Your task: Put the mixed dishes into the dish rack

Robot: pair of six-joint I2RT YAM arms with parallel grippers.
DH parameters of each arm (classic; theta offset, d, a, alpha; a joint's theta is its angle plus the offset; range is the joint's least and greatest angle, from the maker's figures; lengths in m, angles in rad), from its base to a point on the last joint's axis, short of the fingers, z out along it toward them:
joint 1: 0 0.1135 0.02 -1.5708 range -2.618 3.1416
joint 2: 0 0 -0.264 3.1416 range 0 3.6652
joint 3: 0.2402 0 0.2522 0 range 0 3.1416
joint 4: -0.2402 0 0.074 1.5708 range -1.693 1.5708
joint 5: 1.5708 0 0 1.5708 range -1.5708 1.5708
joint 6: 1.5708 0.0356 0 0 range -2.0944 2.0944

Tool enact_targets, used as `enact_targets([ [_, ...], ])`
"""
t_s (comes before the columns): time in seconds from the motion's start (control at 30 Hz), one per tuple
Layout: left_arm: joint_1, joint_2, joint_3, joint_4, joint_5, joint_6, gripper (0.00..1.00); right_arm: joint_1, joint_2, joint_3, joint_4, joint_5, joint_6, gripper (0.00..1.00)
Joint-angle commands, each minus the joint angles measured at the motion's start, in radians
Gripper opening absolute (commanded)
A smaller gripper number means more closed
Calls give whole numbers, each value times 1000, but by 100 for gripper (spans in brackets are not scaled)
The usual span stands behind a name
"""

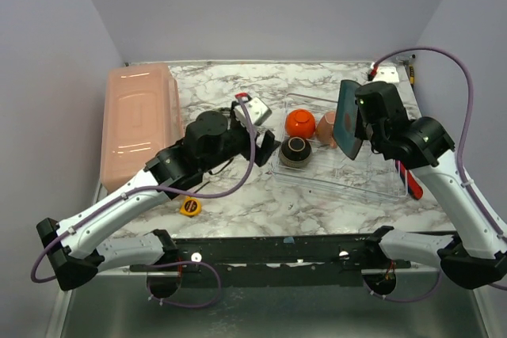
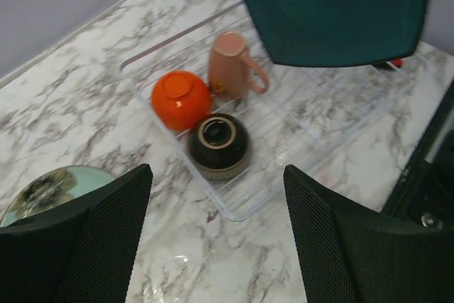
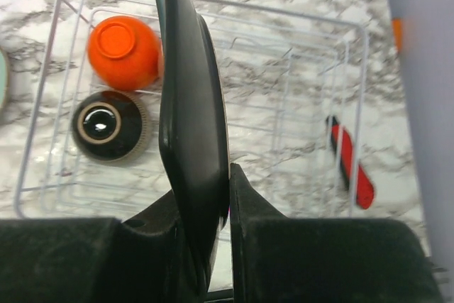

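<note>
Right jaws: clamped on teal plate [image 1: 347, 120], held on edge above dish rack [image 1: 379, 186] | rack's left end: orange bowl [image 1: 300, 123], dark brown bowl [image 1: 295, 150] (both upside down), mug [image 1: 326, 128] | left jaws: wide apart, holding nothing, over tabletop [image 1: 238, 195] beside rack.

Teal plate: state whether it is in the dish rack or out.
Out. The right end effector grips the teal plate on edge over the dish rack.
</note>
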Motion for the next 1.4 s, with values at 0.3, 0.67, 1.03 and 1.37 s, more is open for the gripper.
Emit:
enact_targets([
  [0.3,-352,-32,-339,581,-43,379,82,-1,-90,12,13,-139,508,0],
  [0.67,-453,345,-329,1109,-367,849,82,0,-140,-29,19,-283,598,0],
  [1.03,-471,601,-180,1381,-500,1086,68,0,-170,-24,-6,-297,613,0],
  [1.37,-474,657,-118,1438,-530,1115,0,0,-195,-21,0,-329,604,0],
])
